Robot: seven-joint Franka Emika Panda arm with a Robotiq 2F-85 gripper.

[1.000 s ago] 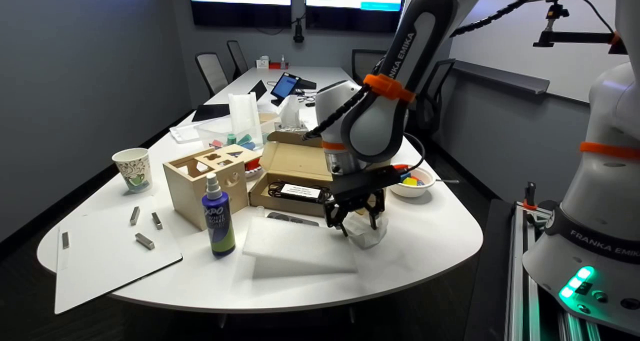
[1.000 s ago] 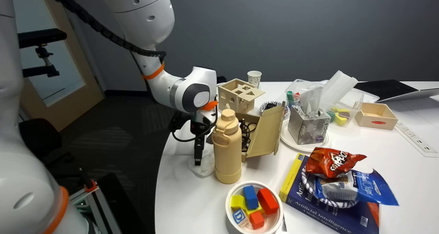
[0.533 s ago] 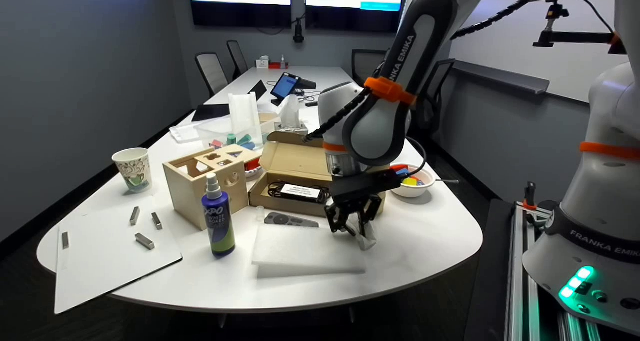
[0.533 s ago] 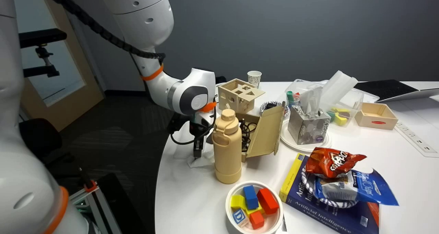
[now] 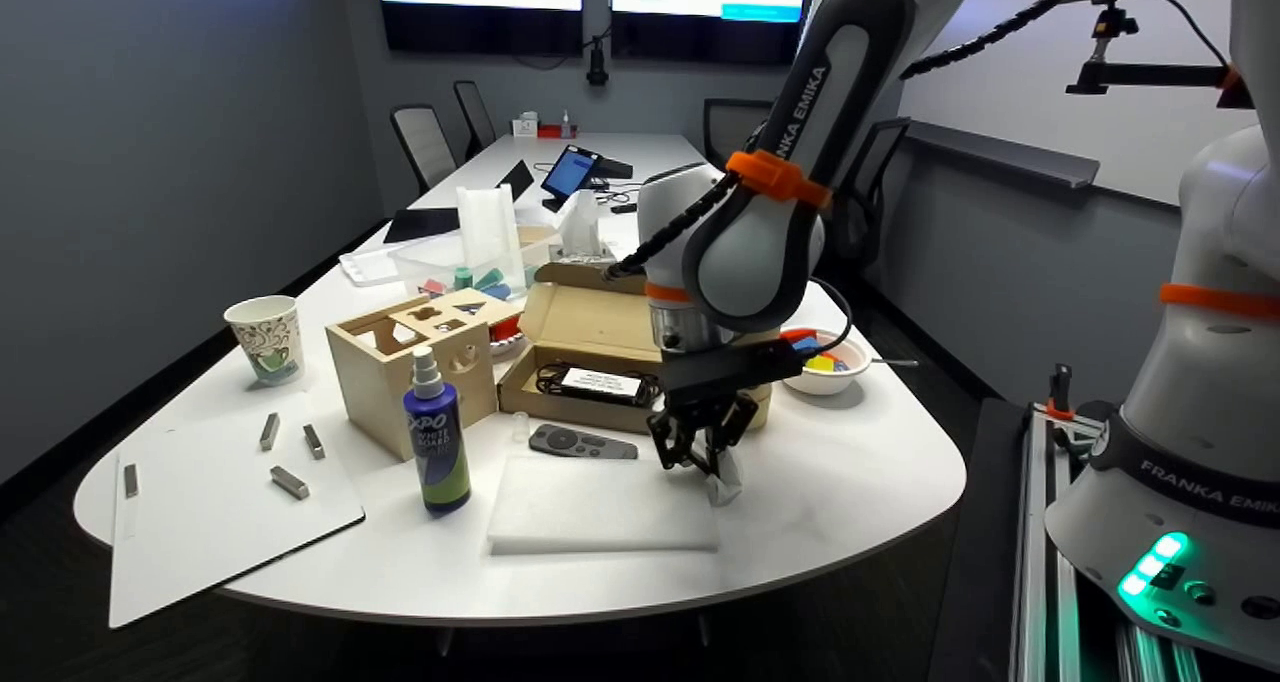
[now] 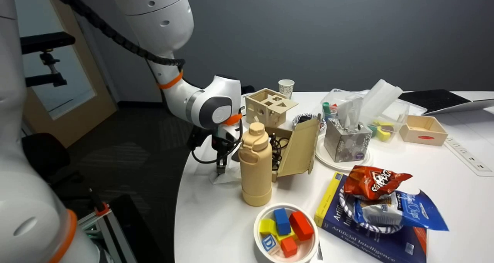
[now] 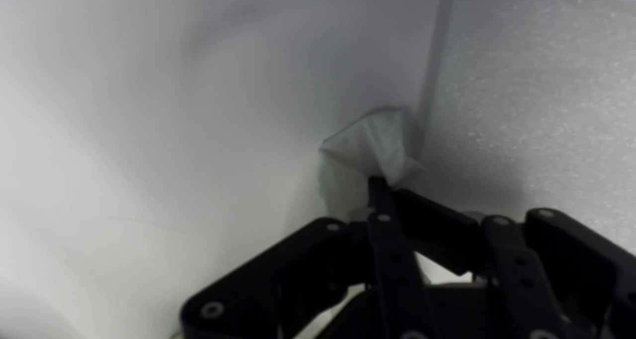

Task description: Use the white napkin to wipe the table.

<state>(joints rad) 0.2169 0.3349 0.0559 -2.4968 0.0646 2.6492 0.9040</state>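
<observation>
White napkin point(image 7: 365, 152) sits on the worktop point(image 5: 850, 482), pinched in the jaws, beside a flat sheet point(image 5: 605, 507), while one bowl point(image 6: 305, 248) holds two red blocks point(image 6: 301, 225) among others and one cardboard box point(image 5: 600, 320) black cabling point(image 5: 551, 379).

Creased all through the white napkin point(image 7: 366, 147) — pinched tight, fanned out into loose folds. Down on the smooth white table point(image 5: 835, 502), near its rounded end.
</observation>
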